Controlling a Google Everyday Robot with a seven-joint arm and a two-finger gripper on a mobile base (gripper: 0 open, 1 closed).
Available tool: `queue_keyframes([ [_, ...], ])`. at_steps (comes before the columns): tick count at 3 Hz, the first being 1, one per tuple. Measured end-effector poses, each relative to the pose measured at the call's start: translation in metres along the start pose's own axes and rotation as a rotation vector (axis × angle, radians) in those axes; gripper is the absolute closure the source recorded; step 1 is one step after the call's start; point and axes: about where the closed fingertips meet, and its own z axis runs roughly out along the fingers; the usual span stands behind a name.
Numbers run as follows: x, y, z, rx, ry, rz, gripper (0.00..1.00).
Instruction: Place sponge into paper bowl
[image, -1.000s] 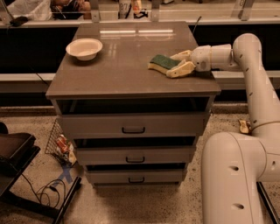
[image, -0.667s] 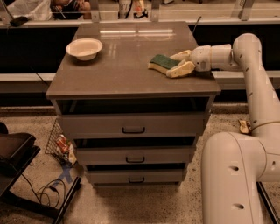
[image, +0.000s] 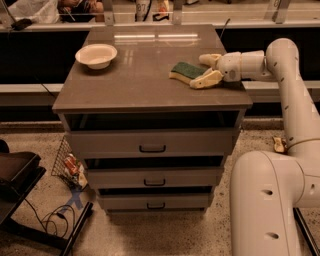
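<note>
The sponge (image: 186, 71), green face up, is laid flat on the bench (image: 145, 87), toward its right edge. The gripper (image: 207, 70) is held low over that edge, jaws spread apart at the sponge's end. The paper bowl (image: 96, 54) is set near the bench's back left corner.

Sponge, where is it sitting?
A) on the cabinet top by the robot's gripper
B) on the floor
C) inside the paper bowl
A: the sponge lies green side up on the cabinet top, right at the open gripper, apart from the paper bowl at back left.
</note>
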Motion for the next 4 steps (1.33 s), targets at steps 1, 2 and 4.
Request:
queue_keyframes([
  [1, 0.0000, 0.0000, 0.0001, 0.000, 0.000, 0.000, 0.34],
  [2, 0.0000, 0.0000, 0.0002, 0.000, 0.000, 0.000, 0.56],
  [4, -0.0008, 0.0005, -0.0003, 0.000, 0.000, 0.000, 1.00],
])
